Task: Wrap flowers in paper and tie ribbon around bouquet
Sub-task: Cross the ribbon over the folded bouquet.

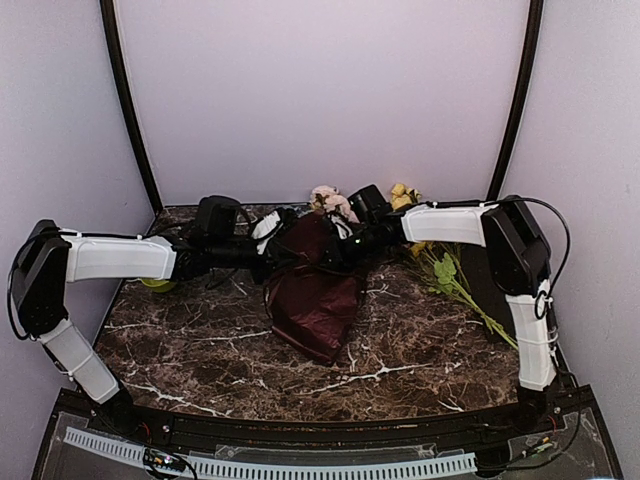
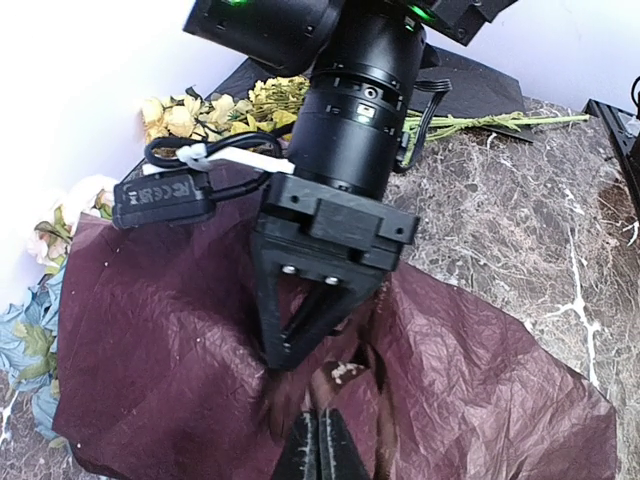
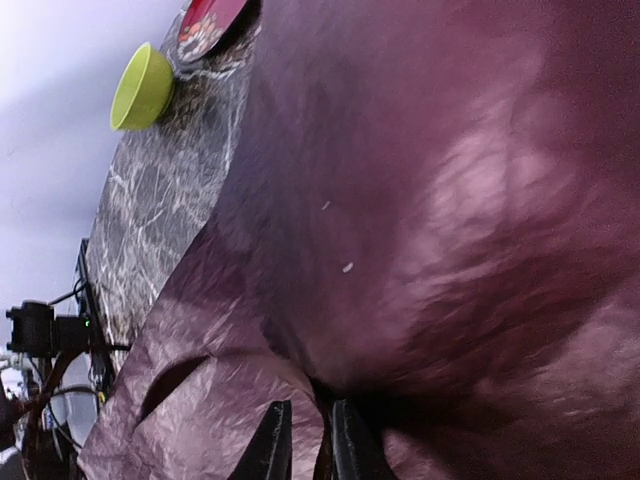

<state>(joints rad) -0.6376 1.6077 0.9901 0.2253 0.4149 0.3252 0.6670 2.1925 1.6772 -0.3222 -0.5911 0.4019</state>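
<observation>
Lying on the marble table (image 1: 200, 350) from its middle back toward the far edge, the paper (image 1: 315, 295) is a crinkled burgundy sheet folded loosely over the flowers (image 1: 330, 203). Their pink and white roses poke out of it at the far edge, and in the left wrist view blue blossoms show along one border of the sheet. Both arms reach in from the sides and meet over the far part of this bundle. The left gripper (image 2: 320, 442) has its fingers pressed flat together with no gap, tips down at a crease in the paper; whether any paper is caught between them cannot be told. The right gripper (image 3: 312, 445) points down into the same crease just beside the left one, its jaws drawn in to a narrow slit with nothing gripped between them yet. Yellow-blossomed stems (image 1: 455, 280) lie toward the far right corner, blossoms against the far edge and green stalks trailing along the right edge, partly on a flat dark sheet (image 2: 480, 88). A lime-green bowl (image 1: 155, 285) sits near the left edge, half hidden under the left arm and well apart from the paper.
</observation>
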